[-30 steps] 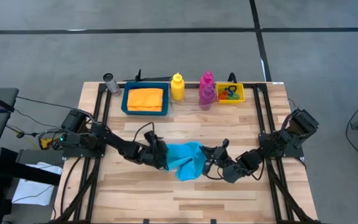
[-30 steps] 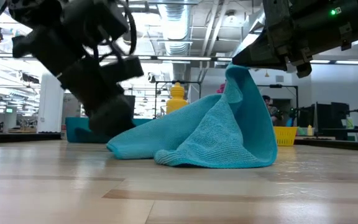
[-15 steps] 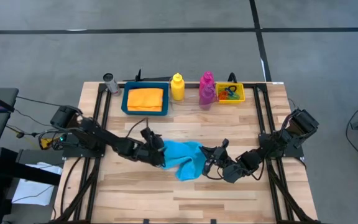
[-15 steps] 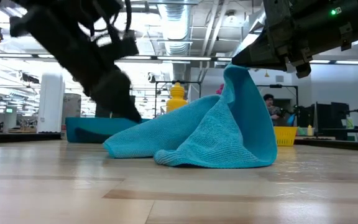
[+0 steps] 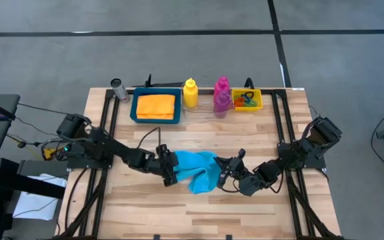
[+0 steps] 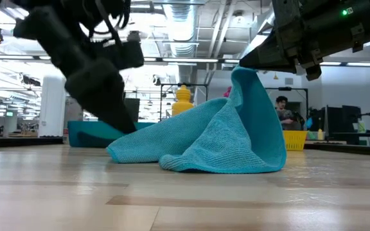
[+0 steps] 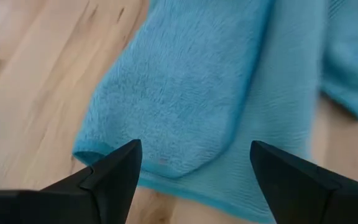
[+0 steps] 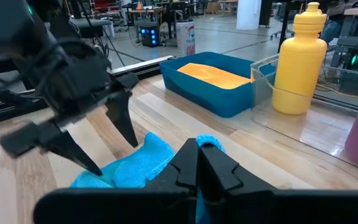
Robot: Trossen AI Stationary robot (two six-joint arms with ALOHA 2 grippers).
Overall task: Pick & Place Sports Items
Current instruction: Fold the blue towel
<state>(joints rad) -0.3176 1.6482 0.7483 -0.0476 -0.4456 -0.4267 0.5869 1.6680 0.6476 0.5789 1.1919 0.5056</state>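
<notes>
Your right gripper (image 5: 221,171) pinches the limp, light cyan cloth (image 5: 195,168) mid-table, lifting one corner, so take its free edge with your left gripper (image 5: 167,170), spread wide there.

L gripper (image 5: 170,168) open, R gripper (image 5: 223,168) clamped

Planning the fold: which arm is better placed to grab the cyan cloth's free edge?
Left. The left gripper is open right over the cyan cloth's flat edge, while the right gripper is shut on its raised corner.
</notes>
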